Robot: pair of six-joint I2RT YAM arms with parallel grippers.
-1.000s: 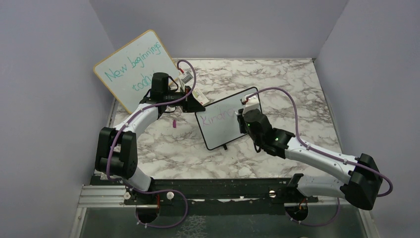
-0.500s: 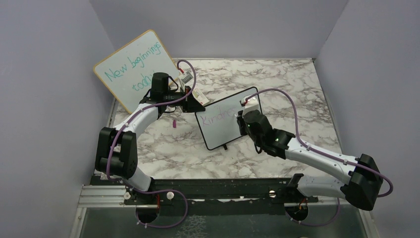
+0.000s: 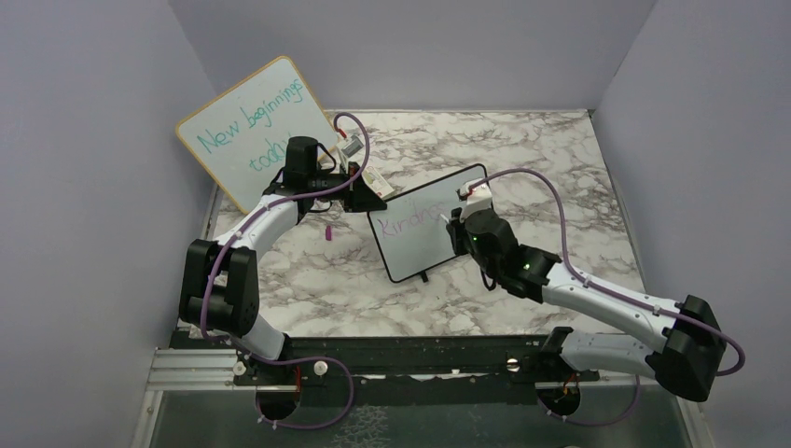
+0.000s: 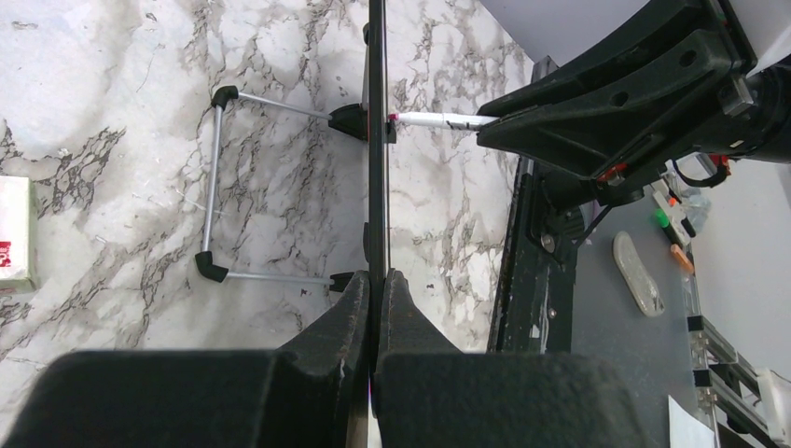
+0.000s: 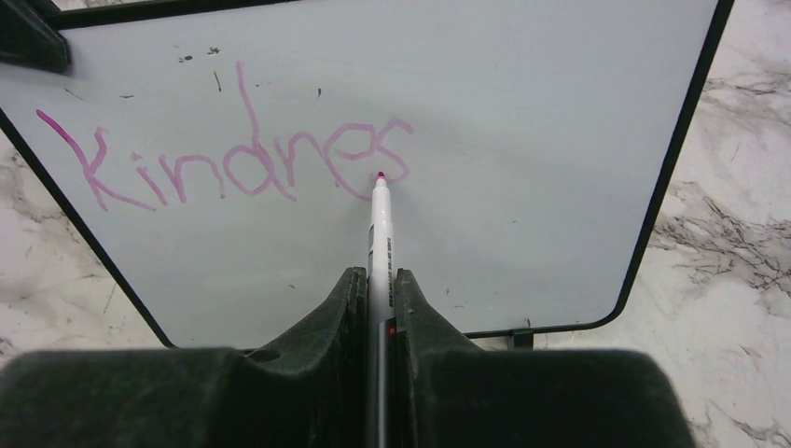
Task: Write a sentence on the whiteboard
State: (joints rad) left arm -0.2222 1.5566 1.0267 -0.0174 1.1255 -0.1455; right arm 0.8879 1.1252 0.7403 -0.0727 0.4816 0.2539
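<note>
whiteboard (image 3: pixel 417 247): likely light, stiff, tippy; grip frame edge | left jaws pinch its edge | right jaws pinch marker (image 5: pixel 380 224)

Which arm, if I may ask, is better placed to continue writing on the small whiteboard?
Right. The right end effector holds the marker, tip at the last letter; the left end effector clamps the whiteboard edge.

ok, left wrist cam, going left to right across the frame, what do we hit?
white box at the frame edge → wire stand → whiteboard, seen edge-on → marker → right gripper
</note>
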